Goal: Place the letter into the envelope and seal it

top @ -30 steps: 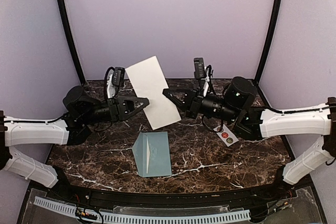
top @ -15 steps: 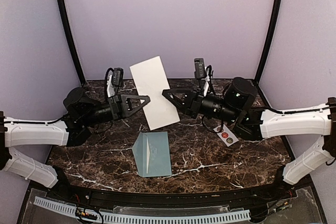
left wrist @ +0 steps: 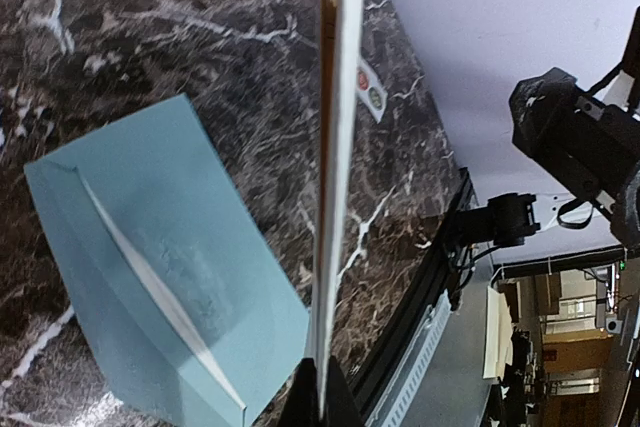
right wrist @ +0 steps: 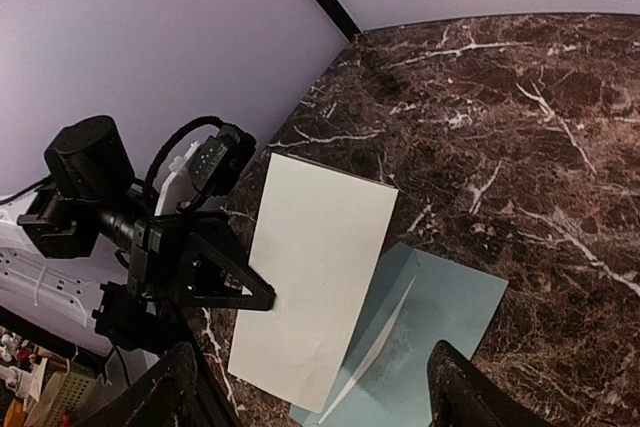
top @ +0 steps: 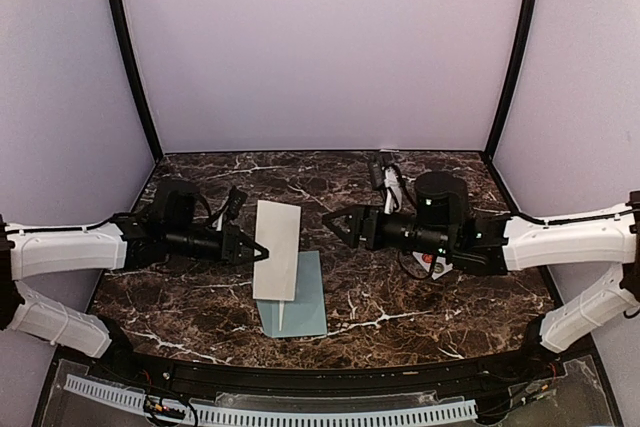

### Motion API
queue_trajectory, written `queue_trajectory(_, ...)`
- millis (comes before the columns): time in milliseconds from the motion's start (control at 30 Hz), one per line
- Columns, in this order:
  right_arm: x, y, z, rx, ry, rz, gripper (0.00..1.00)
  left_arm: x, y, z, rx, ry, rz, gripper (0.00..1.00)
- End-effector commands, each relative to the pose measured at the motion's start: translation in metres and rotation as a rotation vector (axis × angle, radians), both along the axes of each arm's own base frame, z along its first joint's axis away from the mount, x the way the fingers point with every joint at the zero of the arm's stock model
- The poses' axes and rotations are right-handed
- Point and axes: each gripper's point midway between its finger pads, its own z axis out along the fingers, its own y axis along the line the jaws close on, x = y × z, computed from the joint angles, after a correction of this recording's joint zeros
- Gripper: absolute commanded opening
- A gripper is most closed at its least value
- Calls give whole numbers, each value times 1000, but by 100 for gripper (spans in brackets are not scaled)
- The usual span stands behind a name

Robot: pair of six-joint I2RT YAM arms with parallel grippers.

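The left gripper (top: 261, 251) is clamped on one long edge of the letter (top: 277, 262) — in the left wrist view its fingers (left wrist: 318, 409) pinch the sheet (left wrist: 333, 147), which shows edge-on and runs straight out from the tips. The letter hangs off the table (top: 400, 307), tilted, with its far long edge pointing toward the right gripper (top: 335, 229).

The envelope (top: 308, 299) lies flat on the table below and just ahead of the left gripper's tips, and the letter's near end overlaps it from above in the top view. In the right wrist view the envelope (right wrist: 430, 347) shows a thin whitish line slanting across its face. I cannot tell whether the letter touches it.

The right gripper faces the left one across the letter, near it but apart, jaws spread wide and holding nothing. A sticker strip (left wrist: 368, 89) lies on the table beyond the letter — under the right arm in the top view.
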Motion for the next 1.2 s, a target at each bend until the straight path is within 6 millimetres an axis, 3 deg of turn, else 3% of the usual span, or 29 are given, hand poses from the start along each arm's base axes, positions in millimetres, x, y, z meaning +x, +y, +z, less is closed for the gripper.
queue_trajectory(0, 2, 0, -61, -105, 173, -47, 76, -17, 14, -42, 140, 153, -54, 0)
queue_trajectory(233, -3, 17, -104, -144, 292, -6, 75, -18, 31, -71, 234, 253, -5, 0)
queue_trajectory(433, -6, 25, -132, -202, 349, -5, 73, -20, 45, -81, 251, 289, 64, 0)
queue_trajectory(867, -6, 35, -168, -262, 431, -14, 71, -14, 55, -98, 206, 344, 214, 0)
queue_trajectory(1167, -11, 43, -187, -303, 464, 5, 71, -16, 57, -109, 226, 336, 199, 0)
